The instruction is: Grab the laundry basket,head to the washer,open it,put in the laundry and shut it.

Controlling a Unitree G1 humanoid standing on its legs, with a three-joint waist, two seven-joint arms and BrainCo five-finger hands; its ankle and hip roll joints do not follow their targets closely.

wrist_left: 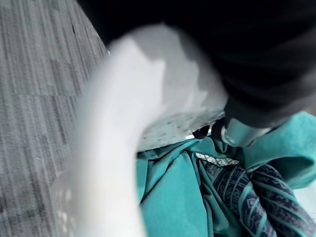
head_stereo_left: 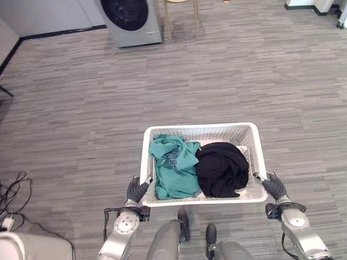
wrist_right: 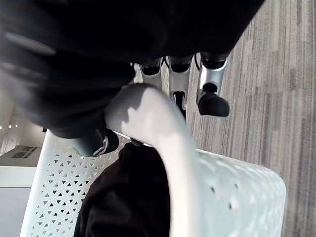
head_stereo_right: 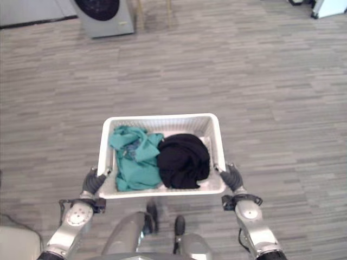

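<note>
A white perforated laundry basket (head_stereo_left: 200, 128) hangs just in front of me, above the grey floor. Inside it a teal garment (head_stereo_left: 173, 165) lies on the left and a black garment (head_stereo_left: 219, 168) on the right. My left hand (head_stereo_left: 136, 189) is shut on the basket's left rim near the front corner. In the left wrist view its thumb (wrist_left: 237, 133) reaches inside over the teal cloth (wrist_left: 177, 197). My right hand (head_stereo_left: 274, 186) is shut on the right rim. Its fingers (wrist_right: 212, 94) curl over the white rim (wrist_right: 163, 133) beside the black garment (wrist_right: 128, 207).
A grey washer (head_stereo_left: 130, 19) with a dark round door stands far ahead, to the left. Wooden stool legs (head_stereo_left: 181, 16) stand just right of it. A white object (head_stereo_left: 21, 246) sits at my lower left. Open striped floor lies between me and the washer.
</note>
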